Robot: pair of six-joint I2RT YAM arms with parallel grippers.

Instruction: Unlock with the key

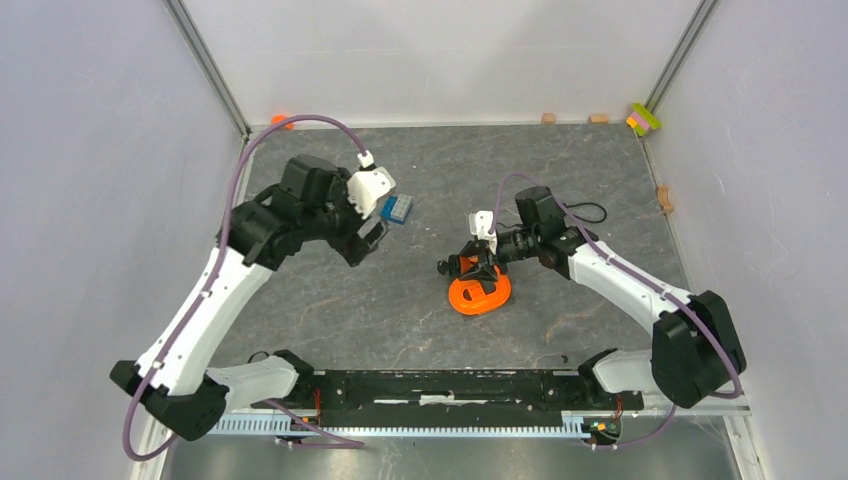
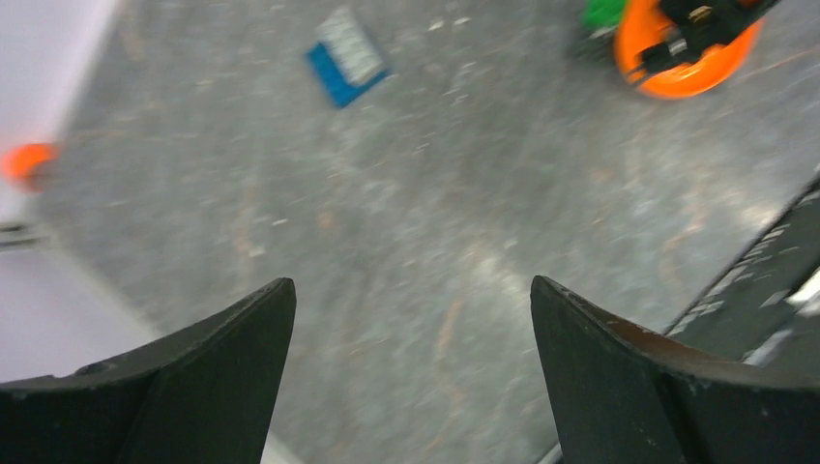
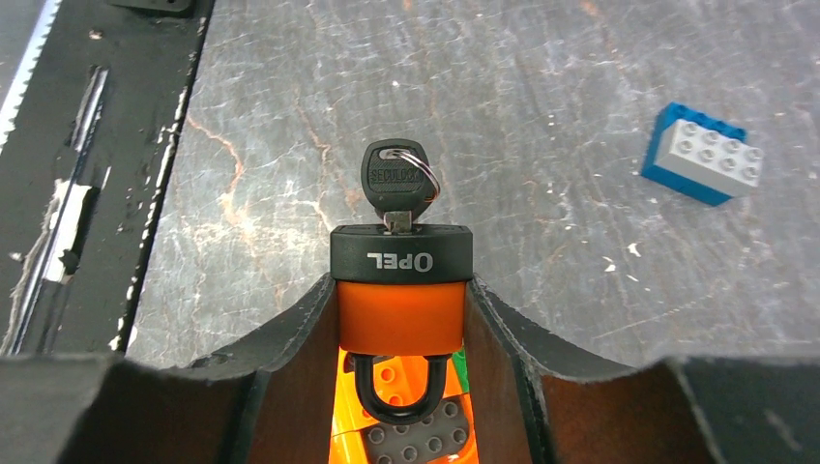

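- Jaws of the right gripper (image 3: 403, 290) are part-closed on the orange padlock (image 3: 400, 324), which is gripped by its body.
- Jaws of the left gripper (image 2: 411, 282) are spread wide and empty above the table (image 2: 435, 193), well apart from the lock.
- The key (image 3: 395, 179) is seated in the keyway, with its head protruding.
- Step judged: turning is not yet done; the head must be pinched and rotated.
- "OPEL" is read on the black cap (image 3: 401, 259); the key-head lettering is small but legible.

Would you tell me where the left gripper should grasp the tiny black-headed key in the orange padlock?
Pinch the black-headed key by its flat head, across the broad faces, end-on from opposite the right gripper; its blade is buried in the orange padlock.
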